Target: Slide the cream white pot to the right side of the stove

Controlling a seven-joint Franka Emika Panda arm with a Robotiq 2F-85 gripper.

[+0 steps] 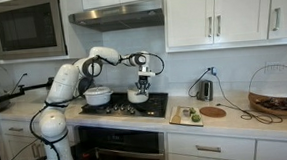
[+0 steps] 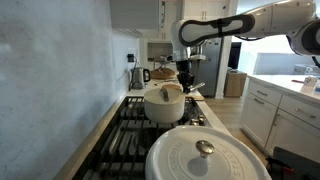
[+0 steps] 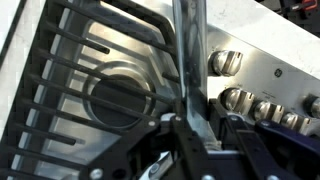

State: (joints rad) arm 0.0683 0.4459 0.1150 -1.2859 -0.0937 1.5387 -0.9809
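Now, nearest along the stove (image 2: pixel 125 135) you have a large white lidded pot (image 2: pixel 205 155). Behind it the cream white pot (image 2: pixel 165 105) sits on the grates with its lid on, toward the kettle end, and your gripper (image 2: pixel 185 80) hangs at its rim. In the wrist view the fingers (image 3: pixel 172 140) flank a thin upright strip (image 3: pixel 190 60); they clamp it. Farther back stands the kettle (image 2: pixel 140 75).

White rounded arm (image 1: pixel 66 83), black joints, black tool (image 1: pixel 139 86)
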